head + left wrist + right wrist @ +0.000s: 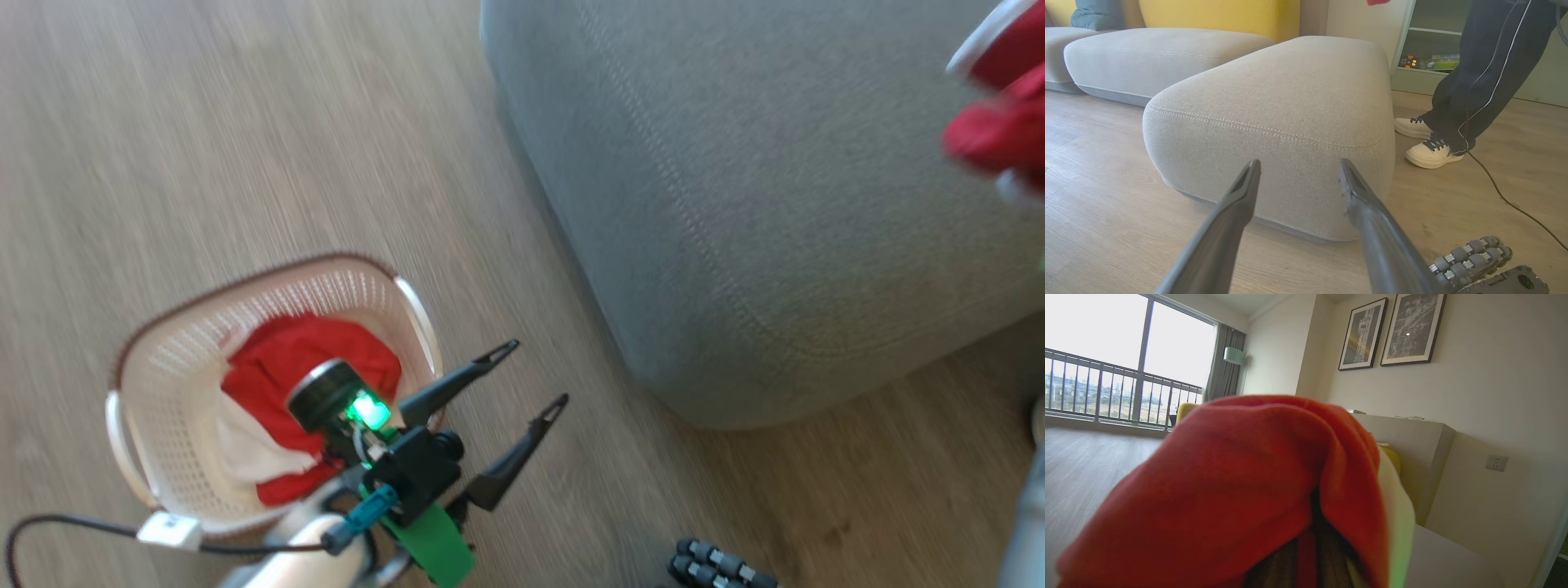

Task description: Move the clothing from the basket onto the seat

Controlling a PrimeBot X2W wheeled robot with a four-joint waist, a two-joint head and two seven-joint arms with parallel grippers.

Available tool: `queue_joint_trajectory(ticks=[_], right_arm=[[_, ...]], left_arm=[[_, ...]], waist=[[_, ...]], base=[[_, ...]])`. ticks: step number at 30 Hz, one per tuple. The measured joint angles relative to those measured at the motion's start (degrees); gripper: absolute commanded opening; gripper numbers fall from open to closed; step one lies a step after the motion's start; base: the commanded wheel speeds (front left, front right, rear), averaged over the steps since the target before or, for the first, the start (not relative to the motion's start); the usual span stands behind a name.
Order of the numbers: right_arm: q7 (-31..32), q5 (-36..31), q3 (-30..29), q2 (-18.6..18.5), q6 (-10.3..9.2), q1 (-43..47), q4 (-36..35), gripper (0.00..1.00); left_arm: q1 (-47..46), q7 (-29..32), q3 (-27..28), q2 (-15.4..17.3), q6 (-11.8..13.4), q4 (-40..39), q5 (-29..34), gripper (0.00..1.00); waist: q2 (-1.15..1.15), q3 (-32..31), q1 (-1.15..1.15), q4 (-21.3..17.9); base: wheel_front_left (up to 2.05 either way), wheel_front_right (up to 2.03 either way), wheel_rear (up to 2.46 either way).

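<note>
seat: matt woven cloth | basket: perforated plastic | floor: smooth wood-grain | clothing: soft cloth

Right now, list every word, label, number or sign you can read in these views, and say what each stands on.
No text is readable.
On the white tag: blurred.
On the shelf items: print too small.
On the framed pictures: no legible lettering.
On the lifted red garment: no numerals show.
On the folded red garment in the basket: none show either.
</note>
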Motion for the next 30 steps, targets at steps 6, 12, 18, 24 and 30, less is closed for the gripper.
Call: queue_joint_trajectory(ticks=[6,12,18,24,30], right_arm=[[0.00,-0.82,-3.88,0.00,0.00,-11.28,2.93,0.00],[-0.01,-1.70,-7.19,-0.77,0.00,-23.58,12.41,0.00],[-0.01,-3.94,-11.43,-3.64,0.00,-31.79,21.43,0.00],[-0.01,-8.84,-19.36,-6.83,0.00,-38.13,32.16,0.00],[-0.01,-13.04,-22.05,-7.27,0.00,-42.20,41.88,0.00]], left_arm=[[-2.81,0.00,-1.41,6.47,0.00,-2.33,0.00,1.00],[-6.04,0.00,-3.28,13.01,0.00,-4.78,3.90,1.00],[-5.78,0.00,-3.00,13.49,0.00,-6.71,3.38,1.00],[-5.92,0.00,-2.63,14.34,0.00,-8.38,3.60,1.00],[-5.88,0.00,-0.98,14.91,0.04,-9.04,3.60,1.00]], waist=[[0.00,6.77,0.01,0.40],[0.00,14.15,0.02,0.63],[0.00,17.63,0.00,1.88],[0.00,20.70,0.00,4.17],[0.00,22.88,0.00,5.78]], base=[[0.00,0.00,0.00],[0.00,0.00,0.00],[0.00,0.00,0.00],[0.00,0.00,0.00],[0.00,0.00,0.00]])
